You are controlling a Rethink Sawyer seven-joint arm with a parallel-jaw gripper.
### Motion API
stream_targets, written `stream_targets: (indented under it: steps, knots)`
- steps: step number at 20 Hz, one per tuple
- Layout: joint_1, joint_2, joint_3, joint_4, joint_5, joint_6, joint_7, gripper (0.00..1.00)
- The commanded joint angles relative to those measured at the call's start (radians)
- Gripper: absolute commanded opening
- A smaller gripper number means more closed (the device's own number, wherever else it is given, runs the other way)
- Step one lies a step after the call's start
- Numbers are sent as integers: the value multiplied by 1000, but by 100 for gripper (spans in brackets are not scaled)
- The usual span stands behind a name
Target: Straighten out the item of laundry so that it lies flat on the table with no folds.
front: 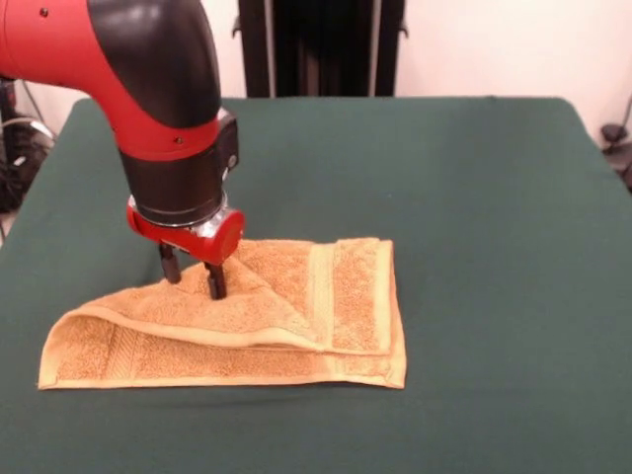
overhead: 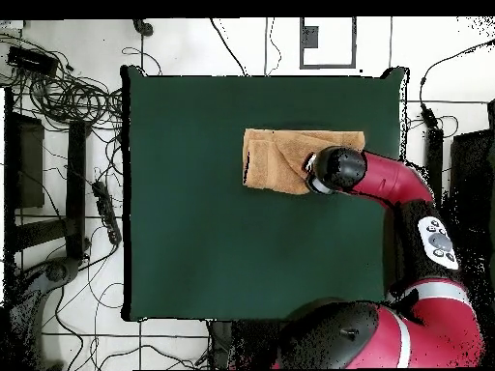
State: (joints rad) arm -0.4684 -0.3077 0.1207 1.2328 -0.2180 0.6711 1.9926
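Your towel (front: 296, 316) is a small orange-tan piece of looped terry, and it lies folded on the dark green, felt-like table (front: 494, 197), toward the side nearer the front camera and left of the middle in that view. You can see at least two layers: a lower one spread long and low with a rounded fold at its left end, and an upper flap doubled over it, with a diagonal crease running down from the arm toward the lower right. A flatter woven band (front: 322, 291) crosses the upper flap as a paler upright stripe, and a second faint band shows on the lower layer near its left end. The edges at the right side stack unevenly, one hem just past the other. Your hand (front: 193, 279) comes down from the red and black arm (front: 158, 89), its two short dark fingers (front: 215, 281) parted and their tips pressed into the pile of the upper flap, with nothing clamped between them. From overhead, the arm's rounded head covers the towel's right part, so the hand is hidden there.
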Motion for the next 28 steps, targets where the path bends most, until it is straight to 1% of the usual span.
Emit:
stream_targets:
  steps: [1,3,8,12,16,22,24,26,28]
  knots:
    - [115,157,-23,-10,-169,-149,-8,0]
    - [86,159,27,-38,-162,11,-149,0]
    - [103,120,32,-59,-163,79,-133,0]
    - [105,107,43,-68,-192,84,-135,0]
    - [93,109,65,-71,-230,44,-161,0]
    - [94,94,64,-49,-240,8,-136,0]
    - [98,92,65,-59,-239,16,-139,0]
    - [101,83,75,-79,-236,48,-167,0]
    - [100,57,81,-77,-222,87,-179,0]
